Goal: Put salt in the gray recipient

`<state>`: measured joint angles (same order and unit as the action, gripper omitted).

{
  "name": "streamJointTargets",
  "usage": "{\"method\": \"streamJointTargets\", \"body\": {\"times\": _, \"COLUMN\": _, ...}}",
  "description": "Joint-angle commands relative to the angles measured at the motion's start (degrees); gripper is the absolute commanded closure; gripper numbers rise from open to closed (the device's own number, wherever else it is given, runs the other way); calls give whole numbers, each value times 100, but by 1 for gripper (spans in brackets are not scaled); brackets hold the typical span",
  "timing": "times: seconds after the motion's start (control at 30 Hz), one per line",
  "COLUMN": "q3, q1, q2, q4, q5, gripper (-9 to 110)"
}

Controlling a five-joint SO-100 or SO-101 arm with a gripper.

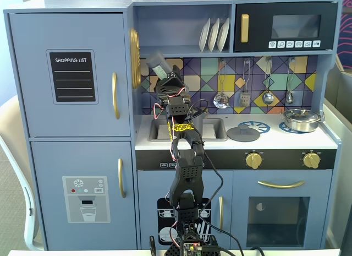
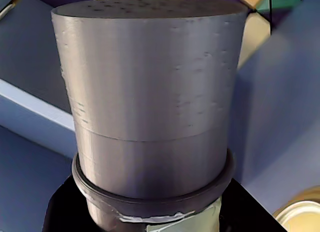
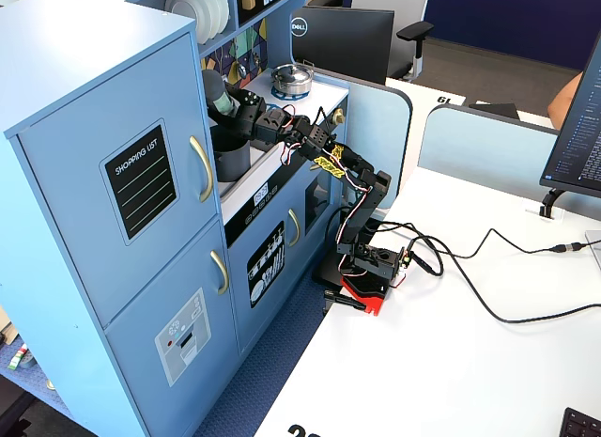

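We have the salt shaker [image 1: 157, 65] pinched in our gripper [image 3: 228, 106], lifted and tilted above the gray pot [image 3: 231, 156]; shaking over it remains.

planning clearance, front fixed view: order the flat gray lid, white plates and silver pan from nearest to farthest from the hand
1. White plates, shelf up right of the hand.
2. Flat gray round lid, countertop lower right.
3. Shiny silver pan, far right burner.

Three plates [image 1: 214, 34], four utensils [image 1: 221, 99], one shaker [image 1: 157, 65].
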<state>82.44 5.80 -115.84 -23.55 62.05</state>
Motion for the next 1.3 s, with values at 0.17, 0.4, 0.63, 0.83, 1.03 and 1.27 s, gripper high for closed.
{"method": "streamJointTargets", "body": {"times": 0.17, "q3": 404, "q1": -791, "q2": -325, "q4": -422, "q5": 457, "gripper": 101}}
{"method": "streamJointTargets", "body": {"times": 0.4, "q3": 439, "q1": -589, "q2": -308, "q4": -255, "q5": 519, "gripper": 101}}
{"method": "streamJointTargets", "body": {"times": 0.63, "q3": -123, "q1": -123, "q2": -272, "q4": 562, "q5": 343, "gripper": 101}}
{"method": "streamJointTargets", "body": {"times": 0.83, "q3": -457, "q1": -53, "q2": -167, "q4": 536, "q5": 255, "gripper": 101}}
{"method": "streamJointTargets", "body": {"times": 1.03, "q3": 53, "q1": -510, "q2": -211, "q4": 185, "q5": 396, "gripper": 101}}
{"method": "streamJointTargets", "body": {"times": 1.27, "q3": 861, "q1": -729, "q2": -431, "q4": 176, "q5": 369, "gripper": 101}}
